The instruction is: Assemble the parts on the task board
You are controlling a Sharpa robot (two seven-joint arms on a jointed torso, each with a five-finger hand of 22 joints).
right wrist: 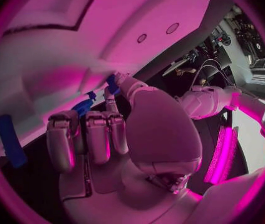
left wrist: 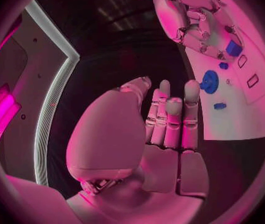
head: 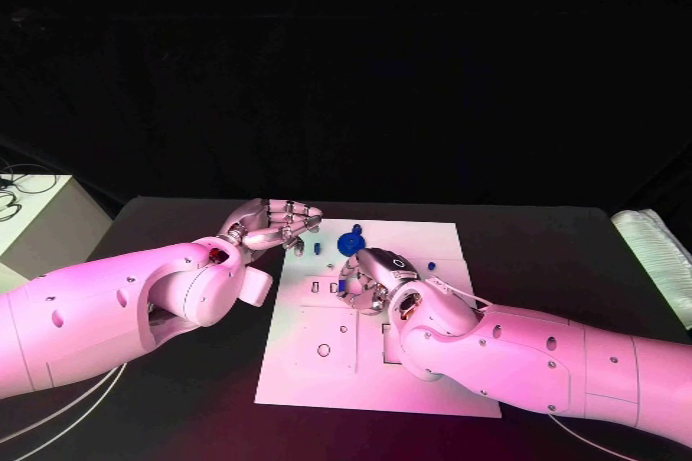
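Note:
The white task board (head: 378, 366) lies in the middle of the black table. A round blue part (head: 351, 243) and a small blue part (head: 316, 248) sit near its far left corner. My right hand (head: 372, 277) hovers over the board's middle, fingers curled. In the right wrist view its thumb and a finger pinch a small blue part (right wrist: 112, 82); another blue part (right wrist: 82, 106) lies just beyond. My left hand (head: 271, 224) hovers at the board's far left corner. In the left wrist view its fingers (left wrist: 169, 117) stand straight and hold nothing; the round blue part (left wrist: 209, 81) lies ahead.
A pale box (head: 36, 221) stands off the table's left edge. A stack of clear ribbed material (head: 659, 256) lies at the table's right edge. The board's near half (head: 346, 381) has cut-outs and holes. A blue strip (right wrist: 11, 140) lies on the board beside my right hand.

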